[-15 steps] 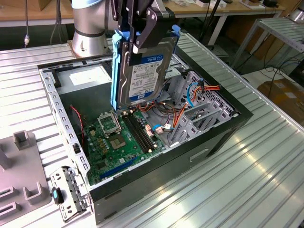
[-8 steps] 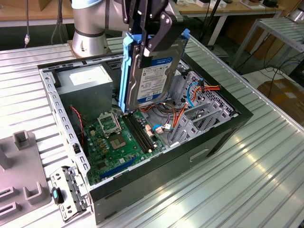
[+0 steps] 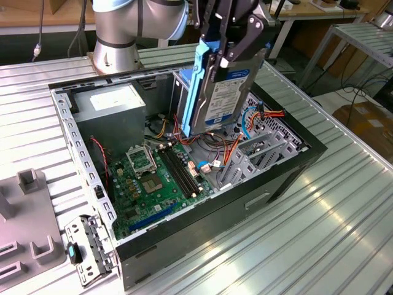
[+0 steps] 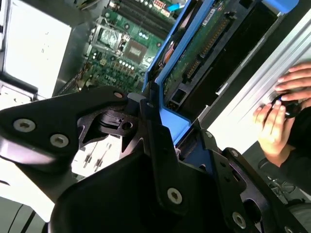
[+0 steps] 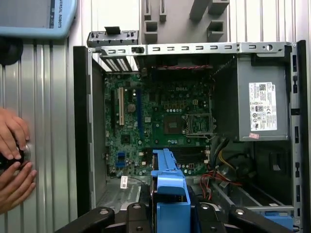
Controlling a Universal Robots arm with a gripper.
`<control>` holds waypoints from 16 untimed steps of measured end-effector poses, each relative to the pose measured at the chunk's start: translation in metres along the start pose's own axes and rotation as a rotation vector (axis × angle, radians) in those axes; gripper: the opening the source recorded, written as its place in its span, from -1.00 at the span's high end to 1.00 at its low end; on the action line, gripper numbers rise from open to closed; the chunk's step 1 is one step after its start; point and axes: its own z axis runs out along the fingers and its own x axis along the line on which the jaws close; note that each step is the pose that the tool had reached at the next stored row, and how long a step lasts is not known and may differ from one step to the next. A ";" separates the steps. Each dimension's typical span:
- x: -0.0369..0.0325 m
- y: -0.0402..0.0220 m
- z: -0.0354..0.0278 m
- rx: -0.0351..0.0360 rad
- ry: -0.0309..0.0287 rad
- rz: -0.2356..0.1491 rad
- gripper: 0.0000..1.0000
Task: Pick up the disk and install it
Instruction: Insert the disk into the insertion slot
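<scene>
My gripper [image 3: 228,58] is shut on the disk [image 3: 222,92], a silver hard drive with a white-and-blue label in a blue carrier frame. The disk hangs upright on edge above the open computer case [image 3: 288,178], near the motherboard's edge on the drive bays' side. In the first wrist view the blue carrier frame [image 5: 167,184] points down toward the motherboard [image 5: 160,116], with black fingers [image 5: 116,218] on either side. In the second wrist view the black fingers [image 4: 160,160] clamp the blue frame [image 4: 170,121], and the disk's green circuit board [image 4: 199,48] shows.
A grey power supply box [image 3: 113,110] with a white sticker fills one corner of the case. Loose red, orange and blue cables [image 3: 245,129] lie under the disk. A grey fixture [image 3: 31,209] and a metal bracket [image 3: 86,246] sit on the ribbed table. A person's hands [image 5: 12,160] rest beside the case.
</scene>
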 end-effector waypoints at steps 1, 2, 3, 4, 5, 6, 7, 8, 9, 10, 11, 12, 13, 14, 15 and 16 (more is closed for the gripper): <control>-0.0001 -0.0042 0.0000 0.0000 -0.0001 0.000 0.26; -0.0002 -0.0098 0.0000 0.0000 -0.0001 0.000 0.26; -0.0003 -0.0162 -0.0001 0.0000 0.0000 0.000 0.26; -0.0004 -0.0206 -0.0002 0.0000 0.0001 0.000 0.26; -0.0006 -0.0264 -0.0003 0.0000 0.0000 0.000 0.26; -0.0007 -0.0297 -0.0001 0.0001 -0.0001 0.000 0.26; -0.0006 -0.0316 0.0000 -0.0001 0.0002 0.000 0.26; -0.0003 -0.0323 0.0003 0.0000 0.0000 0.000 0.26; 0.0015 -0.0332 0.0012 0.0000 0.0000 0.000 0.26; 0.0034 -0.0336 0.0017 0.0000 0.0001 0.000 0.26; 0.0055 -0.0339 0.0024 0.0001 -0.0001 0.000 0.26; 0.0086 -0.0343 0.0033 0.0000 -0.0002 0.000 0.26; 0.0120 -0.0347 0.0040 0.0000 0.0002 0.000 0.26; 0.0192 -0.0357 0.0061 0.0000 -0.0001 0.000 0.26; 0.0239 -0.0370 0.0076 0.0000 0.0000 0.000 0.26; 0.0259 -0.0383 0.0083 0.0001 -0.0001 0.000 0.26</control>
